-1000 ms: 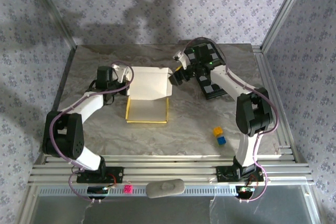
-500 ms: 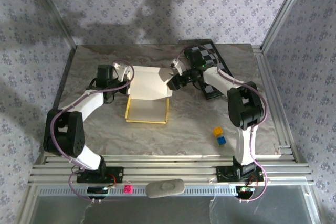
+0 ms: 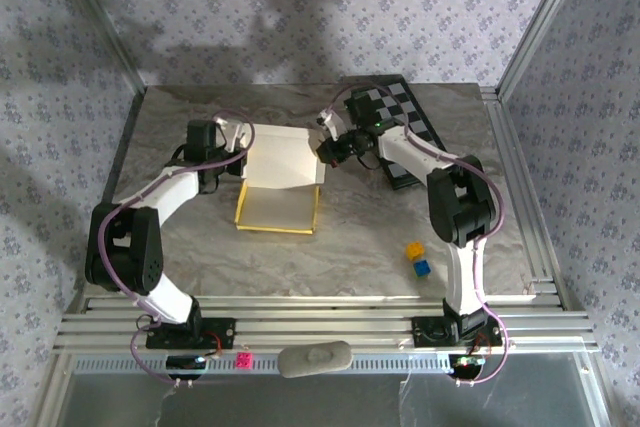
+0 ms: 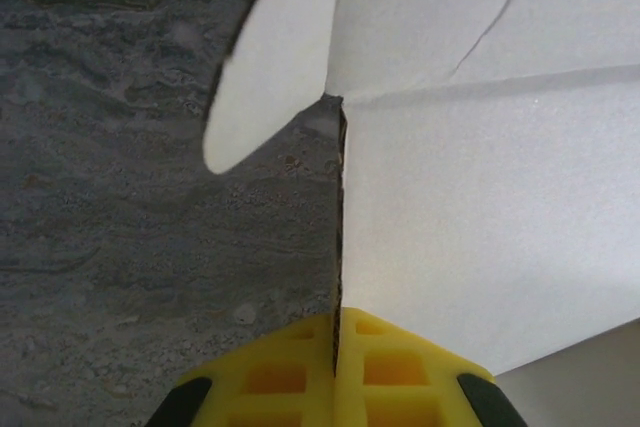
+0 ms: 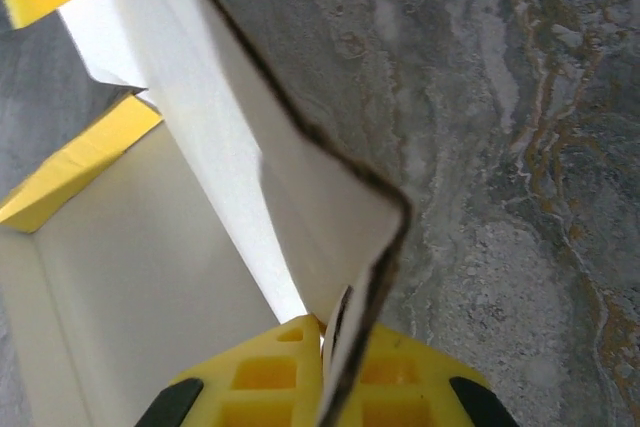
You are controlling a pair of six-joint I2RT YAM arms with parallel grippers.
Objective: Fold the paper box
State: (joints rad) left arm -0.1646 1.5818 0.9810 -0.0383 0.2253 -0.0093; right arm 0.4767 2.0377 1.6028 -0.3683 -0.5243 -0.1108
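The grey table has bare room in front; the paper box sits mid-table; left gripper and right gripper pinch its side edges tight; chequered board behind, two small cubes right.

I've lowered the right pincer just left of the chequered board, which lies partly covered at the upper right. Its jaws, wide a second ago, have clamped onto the raised right edge of the paper box, whose near end has nudged slightly left.
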